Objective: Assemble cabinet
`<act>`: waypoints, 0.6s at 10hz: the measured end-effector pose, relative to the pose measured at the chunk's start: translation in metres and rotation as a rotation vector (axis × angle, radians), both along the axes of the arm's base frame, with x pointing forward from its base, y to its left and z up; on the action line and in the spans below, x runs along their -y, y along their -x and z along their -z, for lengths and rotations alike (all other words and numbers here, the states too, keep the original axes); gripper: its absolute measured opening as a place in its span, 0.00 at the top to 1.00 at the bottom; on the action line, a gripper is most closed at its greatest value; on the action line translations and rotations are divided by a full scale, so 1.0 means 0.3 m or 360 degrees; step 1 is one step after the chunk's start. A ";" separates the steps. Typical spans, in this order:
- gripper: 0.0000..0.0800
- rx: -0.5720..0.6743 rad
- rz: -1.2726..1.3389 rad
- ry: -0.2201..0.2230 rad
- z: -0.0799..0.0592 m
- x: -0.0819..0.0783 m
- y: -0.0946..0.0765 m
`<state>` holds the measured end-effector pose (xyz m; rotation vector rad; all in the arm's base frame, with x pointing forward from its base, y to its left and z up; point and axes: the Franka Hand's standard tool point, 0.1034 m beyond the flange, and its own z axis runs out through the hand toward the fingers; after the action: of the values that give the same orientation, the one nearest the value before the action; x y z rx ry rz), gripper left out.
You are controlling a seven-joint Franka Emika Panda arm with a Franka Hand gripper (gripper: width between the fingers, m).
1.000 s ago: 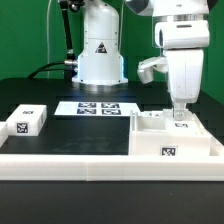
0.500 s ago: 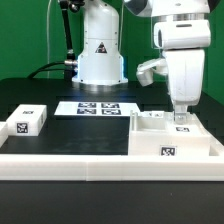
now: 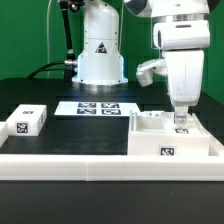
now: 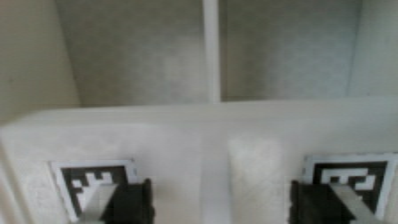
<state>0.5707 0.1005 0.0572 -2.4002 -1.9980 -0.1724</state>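
The cabinet (image 3: pixel 175 140) is a large white box with inner compartments and tagged fronts, standing on the exterior view's right. My gripper (image 3: pixel 180 113) points straight down and reaches into the cabinet's top near its right end. In the wrist view the gripper (image 4: pixel 222 202) has its two dark fingers (image 4: pixel 128 203) wide apart over a white cabinet wall (image 4: pixel 214 130). A black-and-white tag (image 4: pixel 93 180) lies just behind each finger. Nothing is clamped between the fingers. Two open compartments show beyond the wall.
A small white tagged block (image 3: pixel 27 121) lies on the exterior view's left. The marker board (image 3: pixel 98 107) lies flat behind it, in front of the arm's white base (image 3: pixel 100 55). A long white rail (image 3: pixel 65 160) runs along the front.
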 end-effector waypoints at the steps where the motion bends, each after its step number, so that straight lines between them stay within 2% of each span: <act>1: 0.31 0.0000 0.0000 0.0000 0.000 0.000 0.000; 2: 0.09 -0.0001 0.0000 0.0000 0.001 0.000 0.000; 3: 0.09 -0.0001 0.0000 0.0000 0.001 0.000 0.001; 4: 0.03 -0.0001 0.0000 0.0000 0.001 0.000 0.001; 5: 0.01 -0.0001 0.0000 0.0000 0.001 0.000 0.001; 6: 0.01 0.0000 0.0004 0.0005 -0.014 0.002 0.006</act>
<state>0.5689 0.1000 0.0613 -2.4044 -1.9972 -0.1695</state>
